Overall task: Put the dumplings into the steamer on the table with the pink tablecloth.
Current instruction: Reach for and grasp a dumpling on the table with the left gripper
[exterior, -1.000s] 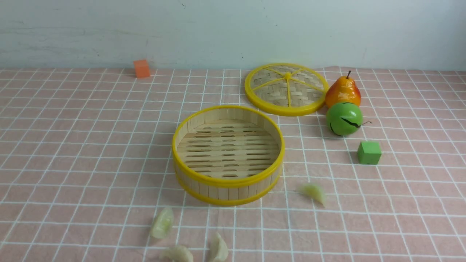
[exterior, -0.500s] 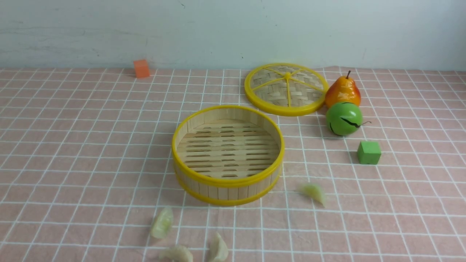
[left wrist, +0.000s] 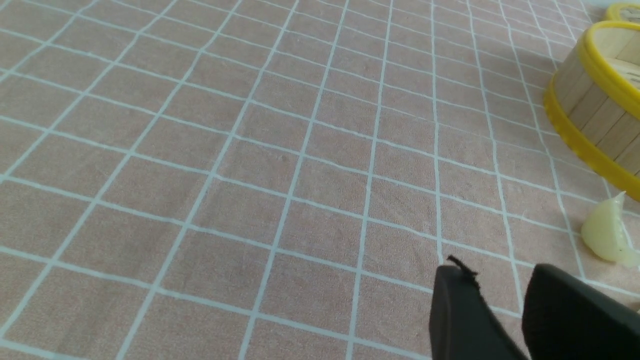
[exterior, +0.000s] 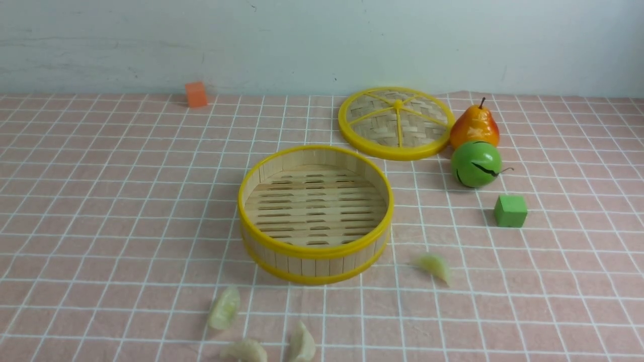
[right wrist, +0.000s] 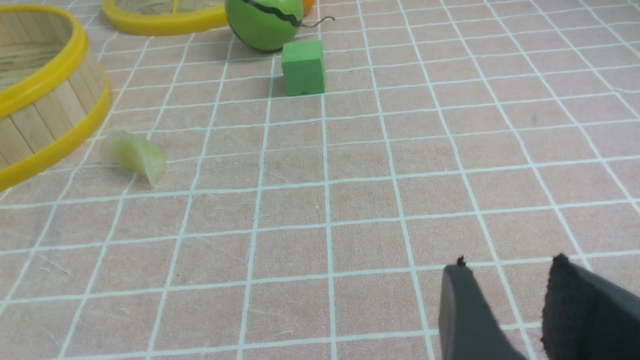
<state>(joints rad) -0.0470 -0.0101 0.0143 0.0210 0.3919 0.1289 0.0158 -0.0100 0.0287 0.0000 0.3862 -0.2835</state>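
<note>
The steamer (exterior: 315, 251) stands empty in the middle of the table's pink tablecloth (exterior: 100, 201). Three dumplings lie near the front edge (exterior: 224, 307) (exterior: 246, 350) (exterior: 303, 343), and one more dumpling (exterior: 434, 266) lies to the steamer's front right. Neither gripper shows in the front view. My left gripper (left wrist: 495, 272) hangs open over bare cloth, with a dumpling (left wrist: 607, 237) and the steamer's wall (left wrist: 590, 100) off to its side. My right gripper (right wrist: 507, 265) is open and empty too, well apart from a dumpling (right wrist: 135, 155) that lies beside the steamer (right wrist: 45, 110).
The woven yellow-rimmed lid (exterior: 396, 123) lies flat behind the steamer. Next to it are an orange pear (exterior: 474, 126), a green ball-shaped fruit (exterior: 476, 164) and a green cube (exterior: 510, 210). An orange cube (exterior: 195, 94) sits by the back wall.
</note>
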